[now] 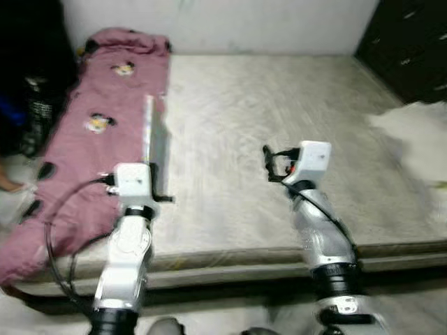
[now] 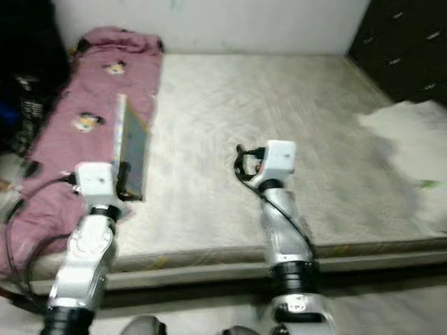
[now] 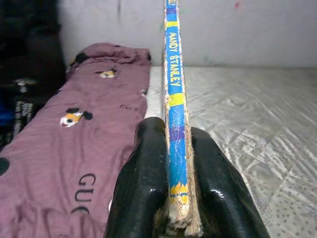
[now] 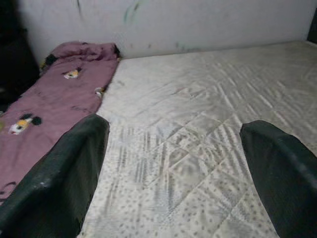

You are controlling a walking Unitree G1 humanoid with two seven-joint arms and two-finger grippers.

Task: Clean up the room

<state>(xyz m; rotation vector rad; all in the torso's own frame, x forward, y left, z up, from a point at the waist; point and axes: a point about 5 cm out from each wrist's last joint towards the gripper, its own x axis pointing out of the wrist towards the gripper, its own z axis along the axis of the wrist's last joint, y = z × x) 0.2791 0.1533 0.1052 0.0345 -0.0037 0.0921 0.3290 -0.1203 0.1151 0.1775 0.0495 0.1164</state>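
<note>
Left wrist view: left gripper is pinching a thin book by its worn lower end, one black finger on each side. Blue and yellow spine faces the camera and rises straight up out of the frame; upper end cut off. Spine lettering reads "MANDY STANLEY".

Left eye view: book stands on edge in front of the left gripper, at centre left of the frame, over the seam where the pink blanket meets the bare mattress. Cover detail is blurred; it cannot be made out. Fingers themselves are mostly hidden behind the white wrist housing.

Right gripper sits at frame centre, above the bare mattress, well apart from the book. Right wrist view shows its two fingers spread wide with only quilted mattress between them.

Pink blanket runs along the left side of the mattress up to the upper left, printed with cartoon figures and partial letters "GUC".

Further back: white cloth at the right edge, blurred, partly cut off. Dark cabinet in the upper right. White wall behind the mattress.
</note>
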